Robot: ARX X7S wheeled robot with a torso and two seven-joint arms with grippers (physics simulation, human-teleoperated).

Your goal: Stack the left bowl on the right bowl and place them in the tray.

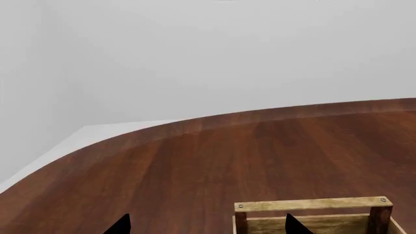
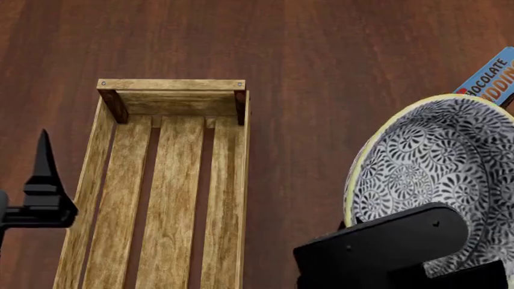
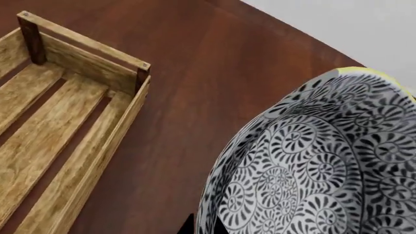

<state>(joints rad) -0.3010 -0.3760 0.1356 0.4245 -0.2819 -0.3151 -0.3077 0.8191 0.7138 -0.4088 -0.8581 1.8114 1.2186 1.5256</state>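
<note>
Surface (image 2: 337, 72) is showing dark, smooth wood grain with a soft sheen. Tray (image 2: 227, 180) is showing pale, rough, weathered matt slats. Bowl (image 2: 434, 174) is showing a smooth, patterned glaze. Hand (image 2: 377, 247) is looking matt black.

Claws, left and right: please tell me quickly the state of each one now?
Left claw: open, holding nothing, to the left of the tray.
Right claw: holding the patterned bowl, lifted and tilted.

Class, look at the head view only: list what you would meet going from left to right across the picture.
Left gripper → tray → patterned bowl, with the right arm below it → blue chocolate pudding box.
</note>
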